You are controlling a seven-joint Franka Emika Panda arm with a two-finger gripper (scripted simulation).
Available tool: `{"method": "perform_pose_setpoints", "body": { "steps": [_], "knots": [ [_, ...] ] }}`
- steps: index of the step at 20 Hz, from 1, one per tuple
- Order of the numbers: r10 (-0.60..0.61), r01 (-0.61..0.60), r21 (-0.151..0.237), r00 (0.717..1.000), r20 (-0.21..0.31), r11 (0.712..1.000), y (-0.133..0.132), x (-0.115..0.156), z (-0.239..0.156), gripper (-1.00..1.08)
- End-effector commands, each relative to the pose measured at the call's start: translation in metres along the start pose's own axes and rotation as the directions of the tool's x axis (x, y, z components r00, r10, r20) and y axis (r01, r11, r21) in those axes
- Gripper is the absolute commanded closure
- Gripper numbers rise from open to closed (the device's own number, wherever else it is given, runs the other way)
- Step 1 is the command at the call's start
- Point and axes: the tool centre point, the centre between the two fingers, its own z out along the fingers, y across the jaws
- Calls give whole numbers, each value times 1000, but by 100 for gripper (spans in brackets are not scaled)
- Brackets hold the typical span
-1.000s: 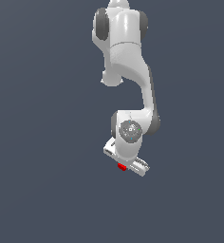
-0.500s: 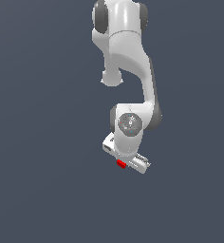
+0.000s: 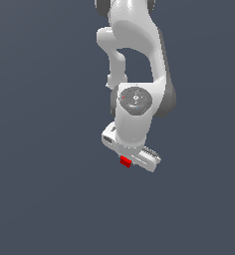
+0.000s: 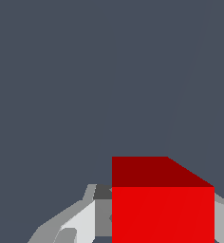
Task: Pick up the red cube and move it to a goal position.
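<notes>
One red cube (image 4: 162,209) | pinched between jaws | exterior view: mostly visible under arm (image 3: 134,74)

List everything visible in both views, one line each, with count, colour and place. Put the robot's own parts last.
red cube: one, bright red, just under the white hand in the exterior view; fills the near foreground of the wrist view, between the fingers.
background: plain dark grey-blue all around; no goal marker can be made out.
arm: one, white with dark joints, coming down from the top of the exterior view.
gripper: one, white and grey, at the arm's lower end, shut on the red cube.
</notes>
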Motion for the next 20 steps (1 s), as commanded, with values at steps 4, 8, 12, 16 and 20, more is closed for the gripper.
{"method": "perform_pose_setpoints", "body": {
  "steps": [4, 8, 12, 16, 20],
  "knots": [
    [0, 0, 1, 1000, -1, 1000, 9, 2, -65, 108],
    [1, -1, 0, 1000, -1, 1000, 15, 4, -110, 108],
    [1, -1, 0, 1000, -1, 1000, 20, 6, -154, 108],
    [1, -1, 0, 1000, -1, 1000, 25, 8, -196, 108],
    [1, -1, 0, 1000, -1, 1000, 29, 10, -235, 108]
  ]
}}
